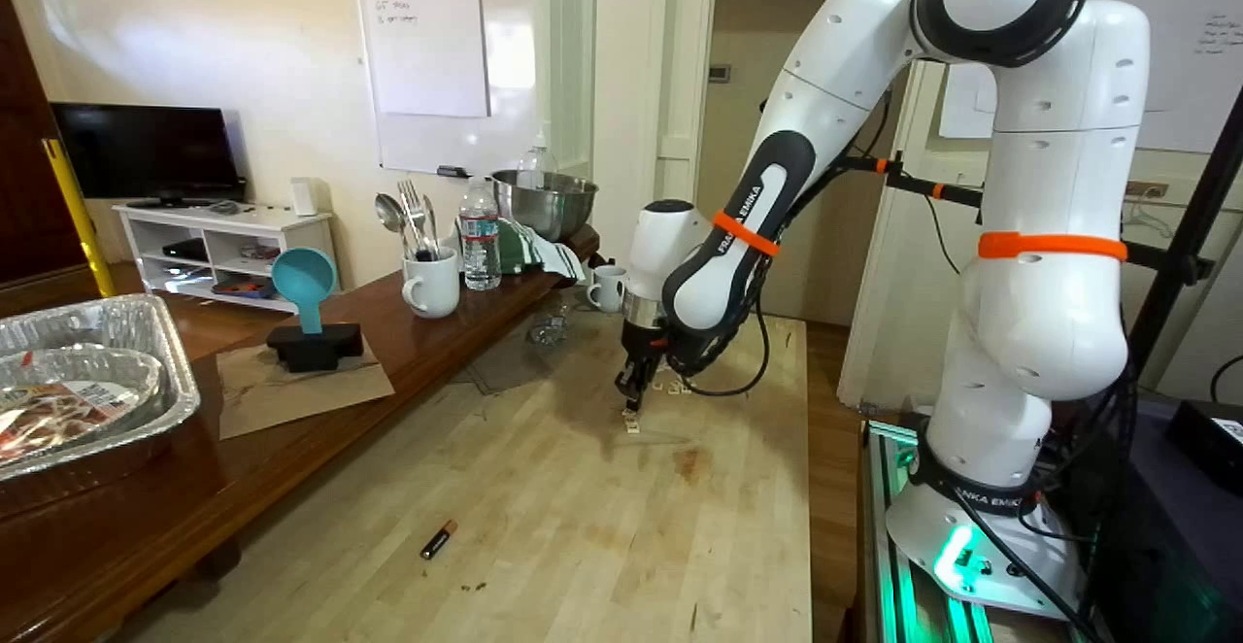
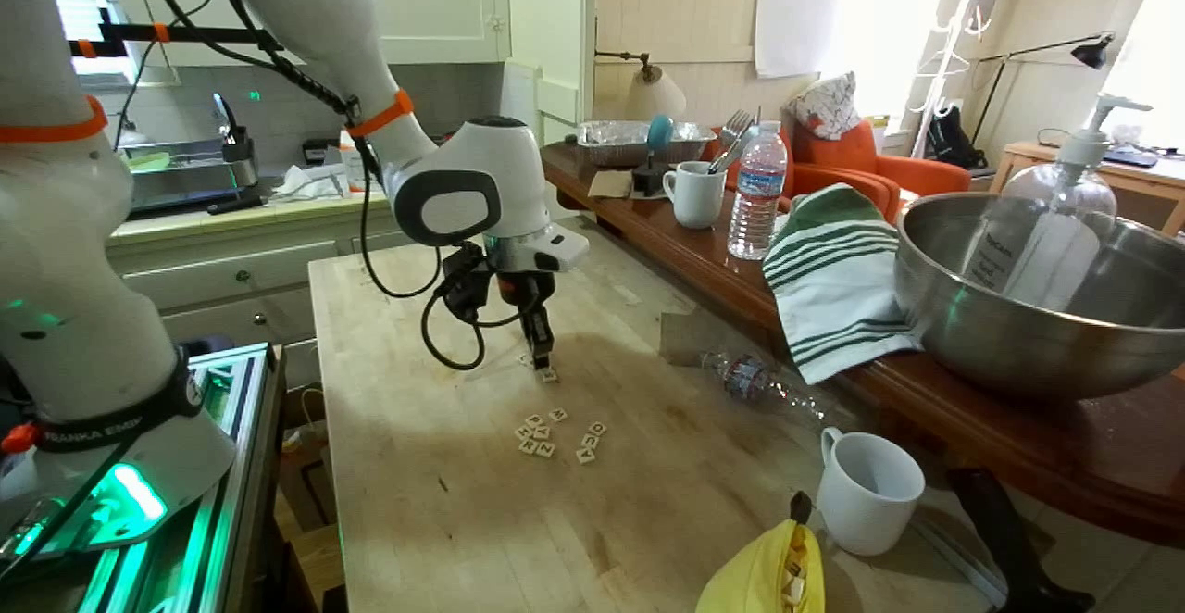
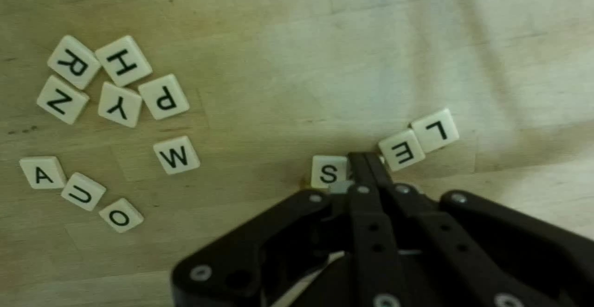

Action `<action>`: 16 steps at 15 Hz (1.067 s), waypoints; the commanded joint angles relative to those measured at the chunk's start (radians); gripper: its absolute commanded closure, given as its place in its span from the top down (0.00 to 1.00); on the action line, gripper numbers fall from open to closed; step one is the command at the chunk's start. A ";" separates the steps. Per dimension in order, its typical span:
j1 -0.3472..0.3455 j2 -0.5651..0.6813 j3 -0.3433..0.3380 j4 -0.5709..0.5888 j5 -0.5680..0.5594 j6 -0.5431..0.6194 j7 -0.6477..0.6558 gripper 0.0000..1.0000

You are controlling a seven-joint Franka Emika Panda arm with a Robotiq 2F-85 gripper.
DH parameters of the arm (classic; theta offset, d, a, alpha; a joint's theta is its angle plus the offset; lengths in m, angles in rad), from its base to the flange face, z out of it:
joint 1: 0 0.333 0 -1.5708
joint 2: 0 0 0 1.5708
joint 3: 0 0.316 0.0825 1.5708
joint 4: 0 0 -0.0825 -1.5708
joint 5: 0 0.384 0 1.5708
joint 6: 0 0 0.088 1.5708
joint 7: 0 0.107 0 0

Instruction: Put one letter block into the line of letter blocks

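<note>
A robot's claw (image 3: 366, 156) stands clenched over a wooden table (image 3: 260, 75), its two fingers flat together and nothing seen gripped between them, just right of the S block (image 3: 328, 172) in the wrist view. Farther right of the S block, past the fingers, lies the E block (image 3: 402, 150), with the L block (image 3: 435, 131) touching it and farther out again. The three appear to form the line of letter blocks (image 3: 393, 154), though a bent one: E and L slant, while the S block sits nearly square. (A pale sliver (image 3: 383, 159) shows by the fingertips, perhaps another letter; too much is hidden to tell, as is whether the claw touches the S block.) The claw's position suggests a nudge rather than a lift, since closed fingers can push a small piece into place but not pick it up. Well left of the S block, the W block (image 3: 176, 155) lies alone, with a huddle of R, H, Z, Y and P (image 3: 119, 104) and a loose trio of A, U and O (image 3: 83, 191) both farther off on that side, probably spares set apart to give the line room. A push too hard could swing the S block askew.
</note>
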 commanded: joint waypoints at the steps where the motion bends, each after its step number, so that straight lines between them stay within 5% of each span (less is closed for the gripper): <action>1: -0.016 0.014 0.024 0.011 0.073 0.024 -0.028 0.00; 16: -0.017 0.045 -0.017 0.033 0.024 0.005 0.002 0.00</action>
